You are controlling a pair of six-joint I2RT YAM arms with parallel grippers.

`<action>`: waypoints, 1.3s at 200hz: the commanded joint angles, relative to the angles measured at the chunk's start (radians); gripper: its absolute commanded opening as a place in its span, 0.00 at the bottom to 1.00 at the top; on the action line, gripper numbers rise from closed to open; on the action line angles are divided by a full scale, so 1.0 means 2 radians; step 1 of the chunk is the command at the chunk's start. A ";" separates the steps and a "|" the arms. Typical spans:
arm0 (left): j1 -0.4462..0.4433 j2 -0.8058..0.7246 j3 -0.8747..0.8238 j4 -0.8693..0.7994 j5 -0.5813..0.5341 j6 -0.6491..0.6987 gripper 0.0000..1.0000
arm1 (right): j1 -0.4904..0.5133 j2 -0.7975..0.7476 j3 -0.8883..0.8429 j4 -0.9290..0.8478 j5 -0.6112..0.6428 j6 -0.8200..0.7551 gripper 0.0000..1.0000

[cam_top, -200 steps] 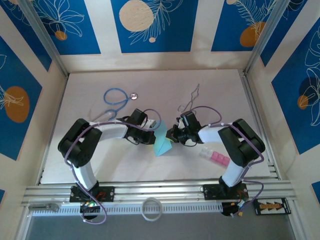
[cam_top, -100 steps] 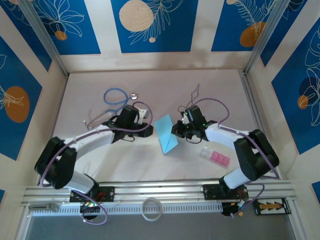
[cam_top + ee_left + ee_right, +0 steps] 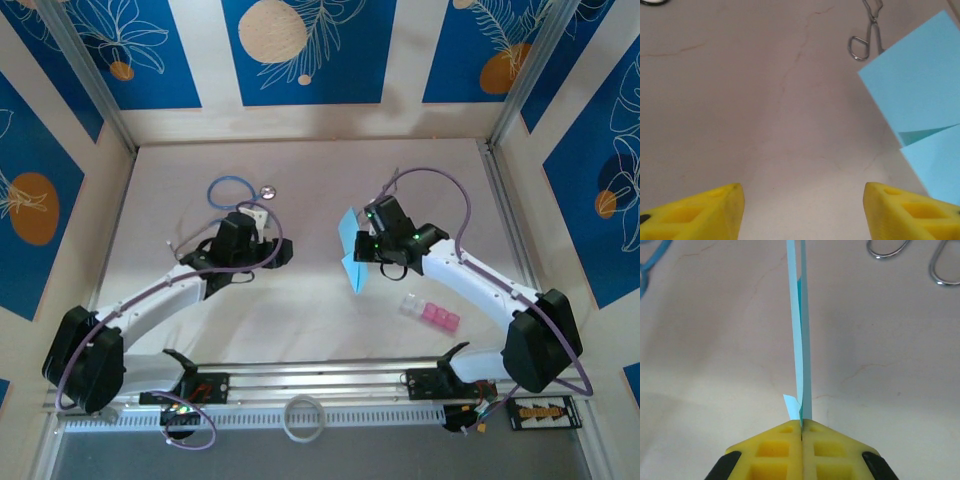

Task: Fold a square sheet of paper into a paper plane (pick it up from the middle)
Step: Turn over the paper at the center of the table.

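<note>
Right claw [image 3: 801,432] clenched on folded blue paper [image 3: 352,268], held on edge above tabletop [image 3: 300,180] middle. Left claw [image 3: 801,202] released, empty, to its left. Paper light, floppy, tears easy; pinch near fold.

walls [image 3: 350,60]: blue panels, white leaf drawings, cream and orange discs | table [image 3: 320,170]: pale, matte | near edge: aluminium rails [image 3: 320,378] | light: even

Yellow fingers [image 3: 695,212] wide apart; blue paper [image 3: 920,100] at right, forceps [image 3: 867,35] beyond.
</note>
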 commanded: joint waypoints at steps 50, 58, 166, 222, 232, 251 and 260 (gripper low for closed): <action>0.033 -0.052 -0.027 -0.015 -0.055 -0.039 0.94 | 0.058 0.072 0.110 -0.198 0.239 0.009 0.02; 0.036 -0.062 -0.035 -0.009 -0.059 -0.048 0.97 | 0.066 0.086 0.121 -0.212 0.260 0.011 0.02; 0.061 -0.243 -0.070 -0.133 -0.237 -0.090 1.00 | 0.190 0.371 0.326 -0.267 0.251 0.033 0.02; 0.062 -0.282 -0.081 -0.136 -0.208 -0.076 0.96 | 0.186 0.377 0.328 -0.145 0.072 0.005 0.15; 0.062 -0.273 -0.080 -0.127 -0.186 -0.070 0.92 | 0.180 0.360 0.308 -0.112 0.035 0.000 0.23; 0.062 -0.243 -0.074 -0.112 -0.141 -0.064 0.84 | 0.159 0.305 0.246 -0.039 -0.035 0.007 0.40; 0.062 -0.226 -0.069 -0.108 -0.125 -0.066 0.83 | 0.148 0.276 0.215 -0.010 -0.059 0.015 0.43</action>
